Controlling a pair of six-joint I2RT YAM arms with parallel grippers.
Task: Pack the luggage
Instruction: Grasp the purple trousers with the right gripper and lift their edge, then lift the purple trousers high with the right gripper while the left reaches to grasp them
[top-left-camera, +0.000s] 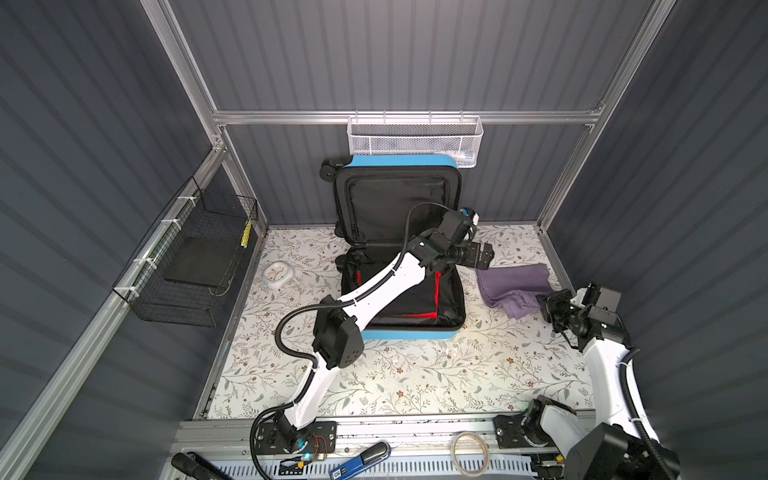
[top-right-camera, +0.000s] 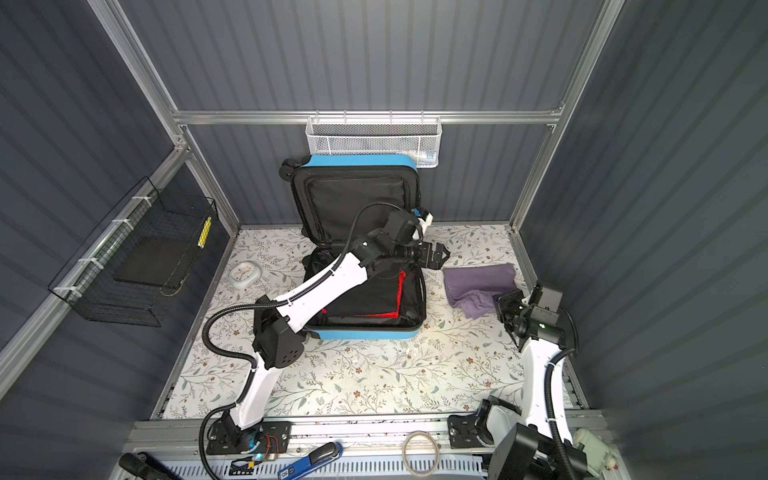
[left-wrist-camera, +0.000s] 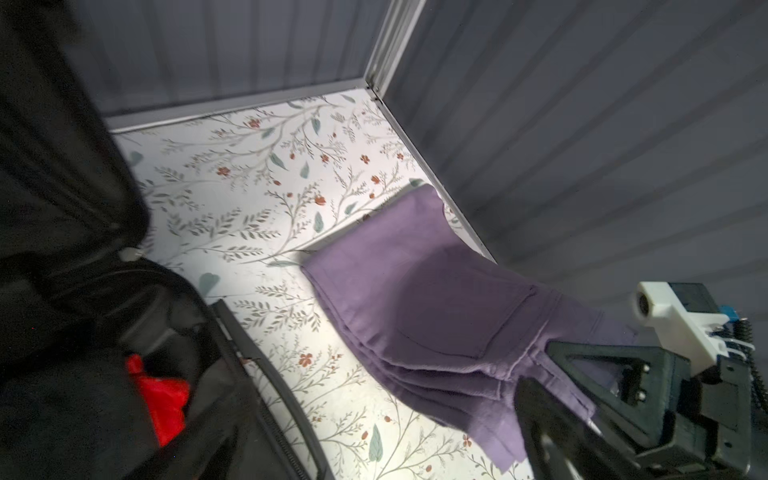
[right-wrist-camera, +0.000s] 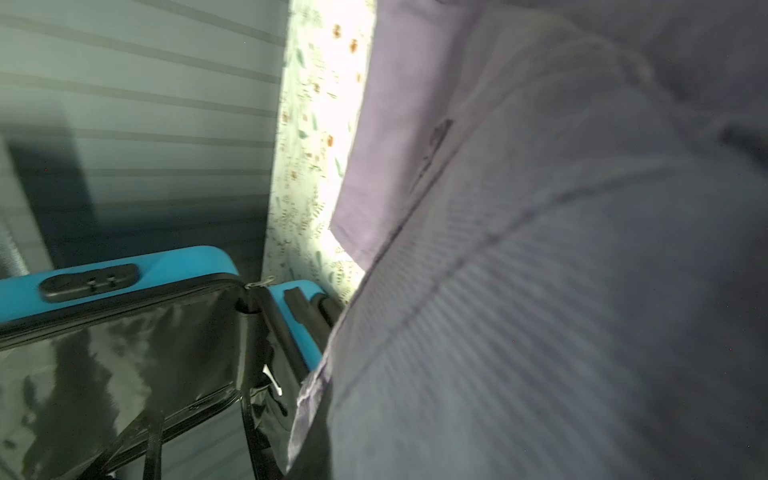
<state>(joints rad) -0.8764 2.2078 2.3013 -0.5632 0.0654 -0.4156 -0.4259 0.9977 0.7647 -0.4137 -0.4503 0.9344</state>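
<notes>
The luggage (top-left-camera: 395, 199) is open at the back middle of the floral surface (top-left-camera: 395, 374). Its lower half lies flat on the surface. Its lid stands upright against the back wall, just under the white mesh basket (top-left-camera: 415, 141). Inside, both halves are lined in black, and red straps (top-left-camera: 419, 315) show in the lower half.

The left arm reaches across the open lower half. The left hand (top-left-camera: 481, 254) hangs just past the right edge of the luggage, above the surface, released, with its fingers wide apart and nothing between them.

To the right of the luggage lie folded purple trousers (top-left-camera: 513, 282), near the right wall; the left wrist view shows a back pocket on them (left-wrist-camera: 415, 299). The right hand (top-left-camera: 548, 307) is at the front end of the trousers and is clenched on the cloth there. In the right wrist view the purple cloth (right-wrist-camera: 540, 249) fills most of the picture, with the blue shell of the luggage (right-wrist-camera: 124, 266) behind it.

A small white clock (top-left-camera: 277, 275) lies on the surface left of the luggage. A black wire basket (top-left-camera: 195, 266) hangs on the left wall.
</notes>
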